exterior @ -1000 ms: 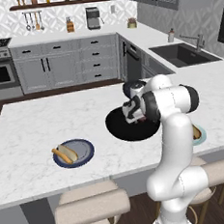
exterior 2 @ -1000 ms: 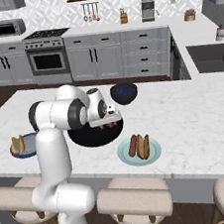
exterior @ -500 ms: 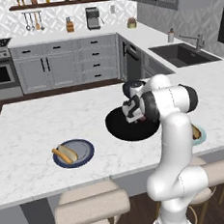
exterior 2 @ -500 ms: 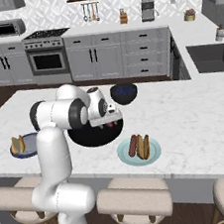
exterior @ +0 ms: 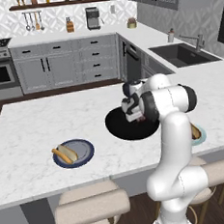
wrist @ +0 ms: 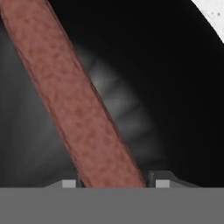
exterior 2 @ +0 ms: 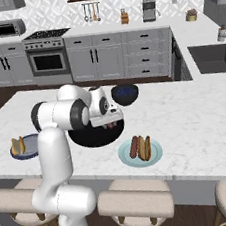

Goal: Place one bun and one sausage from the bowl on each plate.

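Note:
The wide black bowl (exterior: 118, 129) (exterior 2: 91, 139) sits mid-counter, with my gripper (exterior: 139, 118) (exterior 2: 111, 125) reaching down into it. In the hand view a reddish-brown sausage (wrist: 74, 96) lies diagonally on the bowl's dark floor (wrist: 175, 87). Its near end sits between my two fingertips, which press its sides, so the gripper (wrist: 113, 181) is shut on it. The navy plate (exterior: 86, 155) (exterior 2: 30, 151) holds a bun (exterior: 69, 150). A sausage (exterior 2: 134, 146) and a bun (exterior 2: 145, 148) lie on the teal plate (exterior 2: 127, 157), whose edge (exterior: 201, 135) peeks out behind my arm.
A smaller dark-blue bowl (exterior 2: 125, 94) stands just beyond the black one. Stools line the near edge of the island. A sink (exterior: 181, 54) is set into the counter at the far right.

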Robot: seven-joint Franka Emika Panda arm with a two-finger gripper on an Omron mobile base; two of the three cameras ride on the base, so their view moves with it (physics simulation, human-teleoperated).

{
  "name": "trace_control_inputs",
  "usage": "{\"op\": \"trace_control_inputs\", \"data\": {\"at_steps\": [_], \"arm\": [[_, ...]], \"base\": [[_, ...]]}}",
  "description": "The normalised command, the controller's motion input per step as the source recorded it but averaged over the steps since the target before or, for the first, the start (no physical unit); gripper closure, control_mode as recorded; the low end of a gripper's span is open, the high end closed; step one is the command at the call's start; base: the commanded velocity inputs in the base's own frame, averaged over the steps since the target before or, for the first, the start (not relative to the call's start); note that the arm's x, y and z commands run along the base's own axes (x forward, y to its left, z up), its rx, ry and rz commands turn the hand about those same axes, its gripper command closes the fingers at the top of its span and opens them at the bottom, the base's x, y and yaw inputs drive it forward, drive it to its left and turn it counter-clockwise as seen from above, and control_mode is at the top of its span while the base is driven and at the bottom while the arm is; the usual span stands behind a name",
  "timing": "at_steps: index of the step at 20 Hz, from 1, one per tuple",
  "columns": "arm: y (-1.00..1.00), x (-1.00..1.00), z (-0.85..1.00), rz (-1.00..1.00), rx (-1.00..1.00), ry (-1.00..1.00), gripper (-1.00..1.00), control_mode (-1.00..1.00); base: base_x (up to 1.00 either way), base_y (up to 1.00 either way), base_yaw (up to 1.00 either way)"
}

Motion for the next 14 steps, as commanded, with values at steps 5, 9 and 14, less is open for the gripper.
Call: {"op": "trace_control_inputs", "data": {"at_steps": [5, 9, 14], "arm": [[0.06, -0.05, -0.08, 0.0, 0.0, 0.05, 1.0, -1.0], [0.41, -0.61, 0.7, 0.0, 0.01, -0.15, 1.0, -1.0], [0.8, -0.72, 0.68, 0.0, 0.06, -0.25, 1.0, -1.0]], "base": [[0.0, 0.0, 0.0], [0.0, 0.0, 0.0], [0.0, 0.0, 0.0]]}}
